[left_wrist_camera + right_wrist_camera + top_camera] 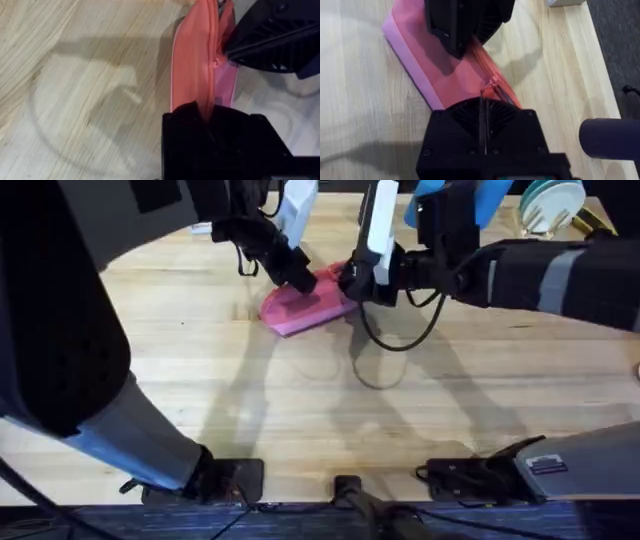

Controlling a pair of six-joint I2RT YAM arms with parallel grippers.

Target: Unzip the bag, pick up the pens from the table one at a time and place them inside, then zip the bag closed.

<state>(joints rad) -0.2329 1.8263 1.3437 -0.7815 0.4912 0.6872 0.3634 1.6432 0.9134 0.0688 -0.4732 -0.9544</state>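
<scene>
**Both pincers on the pink bag**

At the far middle of the counter [300,410] we see the bag [300,308] lying flat on the pale planks, its long axis slanting, with both arms reaching in over it.

Our left pincer [300,280] sits on the bag's left end. In the left wrist view its black fingers [192,112] are drawn together on the bag's edge beside the zipper line, pinching the fabric [192,60]. Our right pincer [350,280] is at the bag's right end. In the right wrist view its fingers are pressed together, with the small zipper pull [489,86] just beyond their tips; we cannot tell whether they actually hold it.

The zipper [214,45] looks parted near the right pincer.
</scene>
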